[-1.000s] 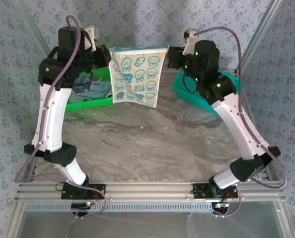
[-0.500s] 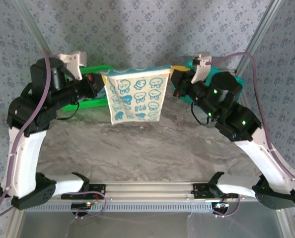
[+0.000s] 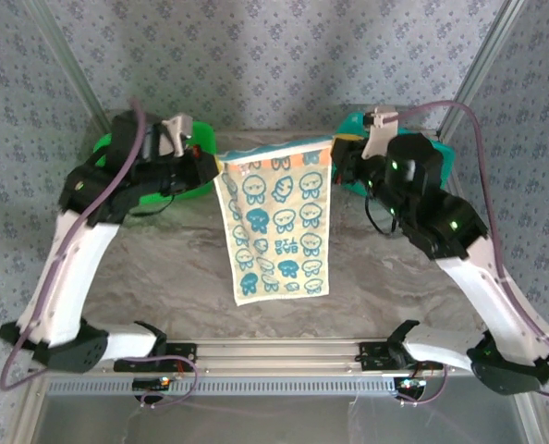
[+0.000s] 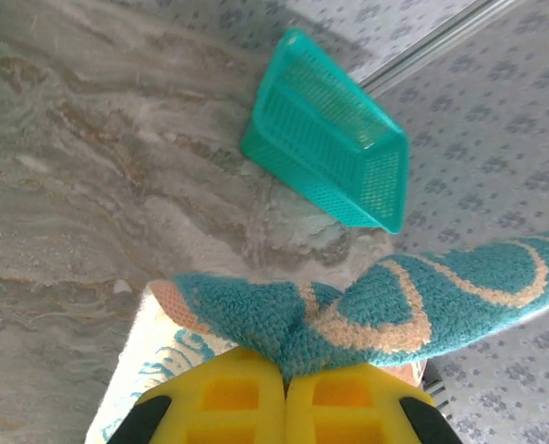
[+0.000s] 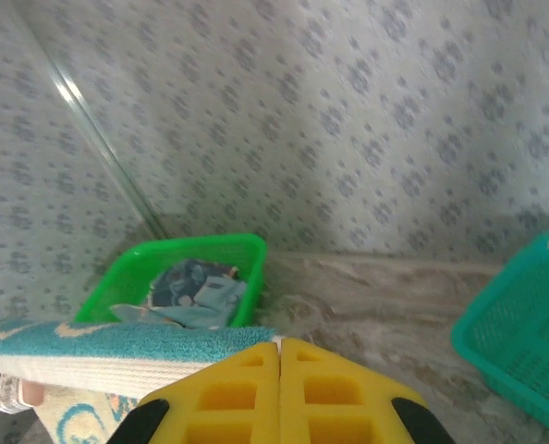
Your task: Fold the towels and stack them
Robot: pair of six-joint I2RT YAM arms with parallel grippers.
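A light towel (image 3: 279, 227) printed with blue cartoon figures hangs stretched between my two grippers over the middle of the table. Its teal-and-orange top edge runs level and its lower end reaches toward the near side. My left gripper (image 3: 217, 165) is shut on the top left corner. In the left wrist view the teal corner (image 4: 348, 314) bunches out of the shut yellow gripper (image 4: 285, 375). My right gripper (image 3: 335, 153) is shut on the top right corner. The right wrist view has the towel's edge (image 5: 117, 347) running left from the gripper (image 5: 280, 344). More towels (image 5: 196, 291) lie in the green basket.
The green basket (image 3: 199, 141) stands at the back left, partly behind my left arm. The teal basket (image 3: 441, 153) stands at the back right behind my right arm; it is also in the left wrist view (image 4: 335, 129). Marbled tabletop (image 3: 164, 268) lies on both sides of the towel.
Both grippers have carried the towel from the back toward the near side and lowered it. It now spreads longer over the table, with its bottom edge much nearer the front.
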